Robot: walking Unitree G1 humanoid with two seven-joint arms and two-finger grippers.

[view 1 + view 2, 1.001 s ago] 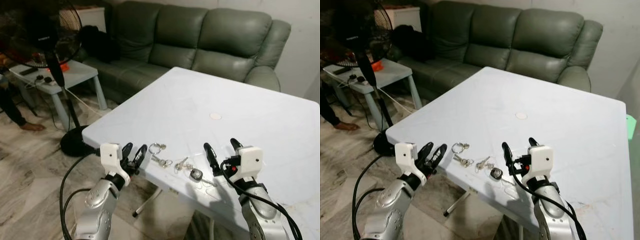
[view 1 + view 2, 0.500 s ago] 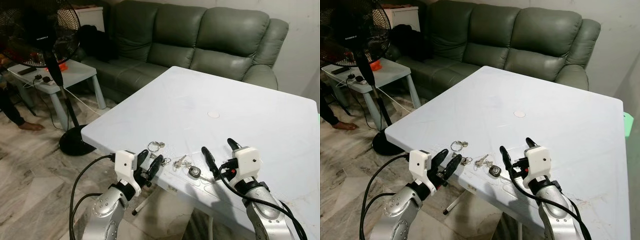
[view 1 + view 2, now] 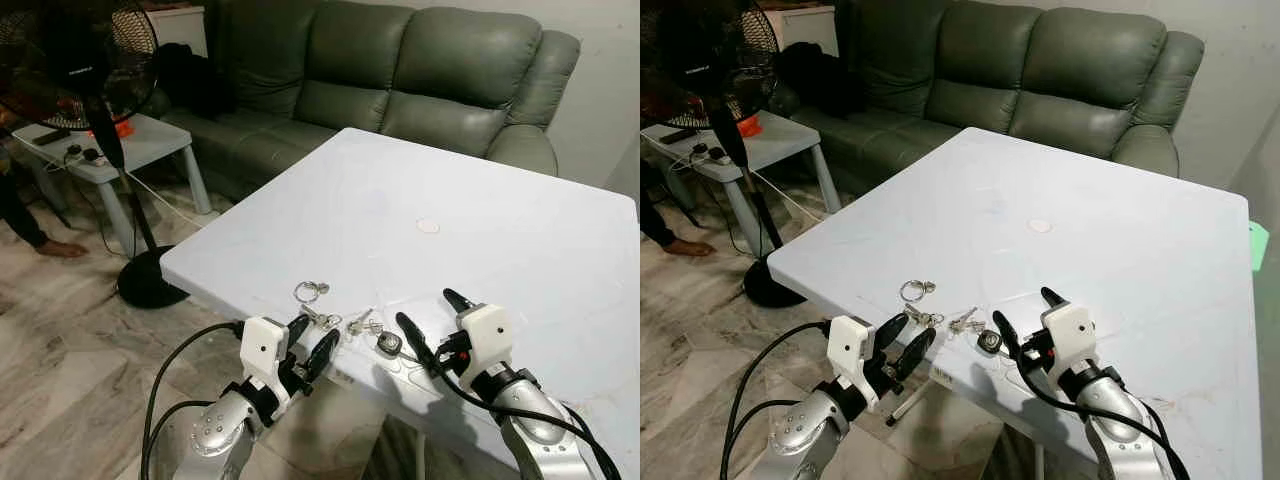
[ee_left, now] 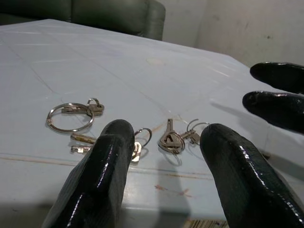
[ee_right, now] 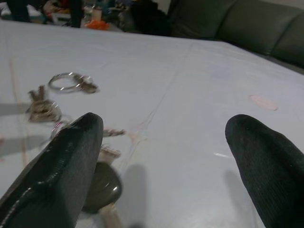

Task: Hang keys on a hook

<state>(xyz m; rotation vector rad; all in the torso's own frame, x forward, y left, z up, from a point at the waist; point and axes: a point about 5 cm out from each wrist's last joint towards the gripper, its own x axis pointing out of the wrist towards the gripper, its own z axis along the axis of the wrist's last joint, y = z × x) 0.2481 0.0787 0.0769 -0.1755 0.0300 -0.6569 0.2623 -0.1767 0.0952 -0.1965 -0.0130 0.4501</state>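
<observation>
My right gripper (image 3: 432, 318) hovers with fingers apart just beside the keys (image 3: 362, 325) near the table (image 3: 480, 220) edge; I should move left, then lower and pinch. My left gripper (image 3: 312, 343), also spread, waits nearby.

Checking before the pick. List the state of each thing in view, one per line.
Left gripper: jaws open, holding nothing, at the table's near edge by the keys.
Right gripper: jaws open, holding nothing, over the table beside the black fob.
Keys: loose on the table, not hung.
Key ring: flat on the table.
Black fob: flat on the table.
Fan: upright on the floor.
</observation>
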